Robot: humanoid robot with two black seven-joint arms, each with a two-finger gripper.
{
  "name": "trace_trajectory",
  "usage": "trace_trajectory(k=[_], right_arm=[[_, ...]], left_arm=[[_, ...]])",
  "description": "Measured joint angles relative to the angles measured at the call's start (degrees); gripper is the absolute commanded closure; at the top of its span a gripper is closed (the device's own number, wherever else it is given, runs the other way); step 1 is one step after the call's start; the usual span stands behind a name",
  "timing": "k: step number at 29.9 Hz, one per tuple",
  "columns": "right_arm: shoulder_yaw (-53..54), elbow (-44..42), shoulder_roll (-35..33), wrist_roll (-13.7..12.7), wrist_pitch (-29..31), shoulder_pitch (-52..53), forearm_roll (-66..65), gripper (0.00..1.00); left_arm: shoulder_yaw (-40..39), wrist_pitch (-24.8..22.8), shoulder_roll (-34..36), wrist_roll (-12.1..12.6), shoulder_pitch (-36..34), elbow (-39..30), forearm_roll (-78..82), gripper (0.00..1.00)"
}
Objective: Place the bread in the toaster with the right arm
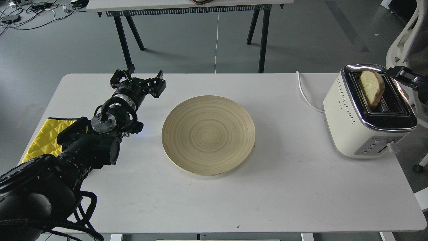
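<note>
The bread stands on edge in the left slot of the cream-white toaster at the table's right end, with its upper half sticking out above the chrome top. My right gripper reaches in from the right edge just beside the bread. It is off the bread, holds nothing, and its fingers look parted. My left gripper is open and empty above the table's back left, left of the plate.
A round wooden plate lies mid-table with nothing on it. A yellow cloth lies at the left edge under my left arm. The toaster's white cord runs back over the table. A white chair stands at the right.
</note>
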Motion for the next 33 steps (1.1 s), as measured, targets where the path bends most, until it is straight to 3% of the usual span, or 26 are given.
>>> trace_trajectory(k=[9,19,33], right_arm=[[3.45,0.20,1.28,0.17,-0.17,0.29,5.75,0.01],[12.96,0.54,7.90,1.22,-0.20,-0.10,28.70,0.01],[29.11,-4.69,22.25,11.18,0.19,-12.78,47.86,0.01]], left_arm=[[0.00,-0.01,0.00,0.00,0.00,0.00,0.00,0.00],[0.00,-0.03,0.00,0.00,0.00,0.00,0.00,0.00],[0.00,-0.03,0.00,0.00,0.00,0.00,0.00,0.00]])
